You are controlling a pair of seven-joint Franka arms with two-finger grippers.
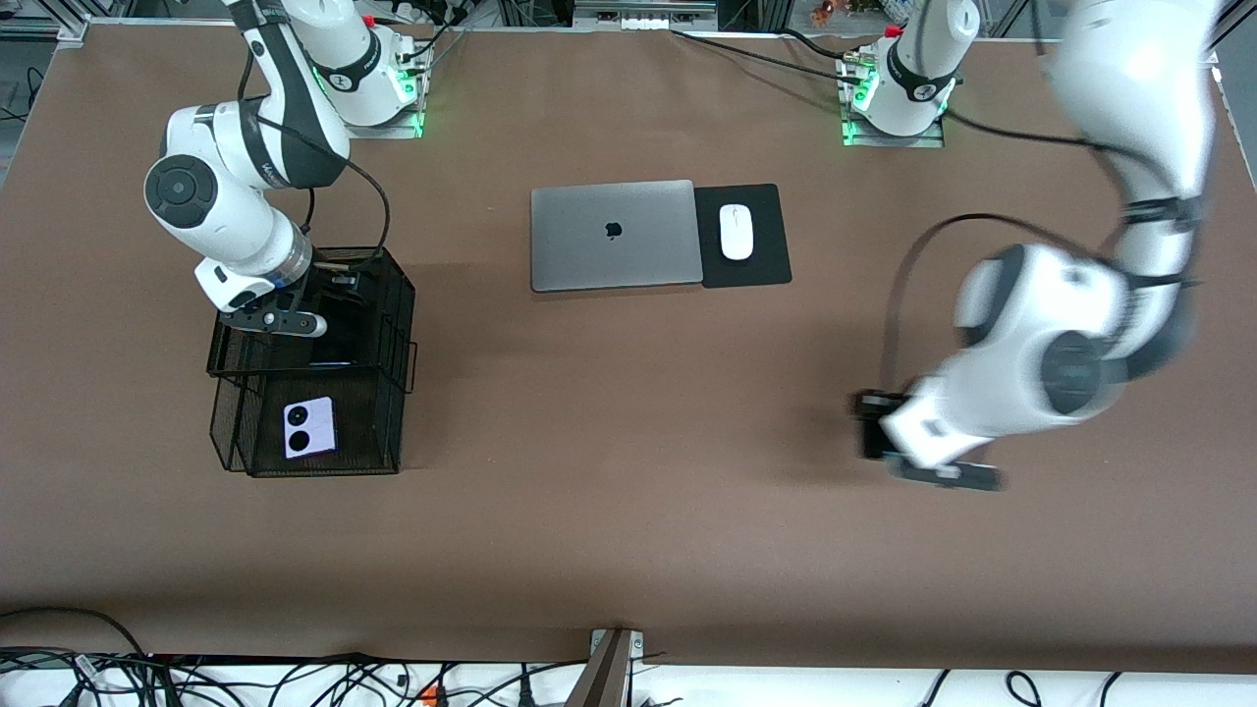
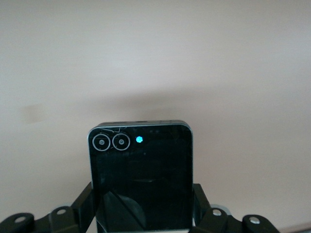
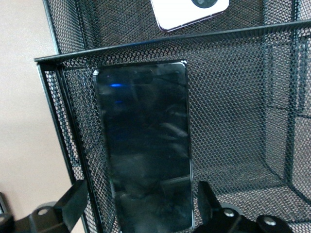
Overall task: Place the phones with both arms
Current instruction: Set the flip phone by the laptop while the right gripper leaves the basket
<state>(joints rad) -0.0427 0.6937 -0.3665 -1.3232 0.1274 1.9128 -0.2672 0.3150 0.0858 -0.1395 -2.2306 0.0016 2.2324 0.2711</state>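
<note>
My left gripper (image 1: 874, 432) is in the air over bare table toward the left arm's end, shut on the small squarish black phone (image 2: 141, 170), whose two camera rings show. My right gripper (image 1: 319, 314) is over the black mesh basket (image 1: 393, 295), its fingers (image 3: 73, 199) spread wider than the long black phone (image 3: 143, 141). That phone lies in the basket's upper compartment with mesh showing between it and one finger. The pale lilac-white phone (image 1: 310, 428) with two black circles lies in the lower compartment, nearer to the front camera. It also shows in the right wrist view (image 3: 187, 12).
A closed grey laptop (image 1: 614, 234) lies mid-table, farther from the front camera. Beside it a white mouse (image 1: 736, 232) sits on a black pad (image 1: 766, 265). Brown tabletop stretches between the basket and the left gripper.
</note>
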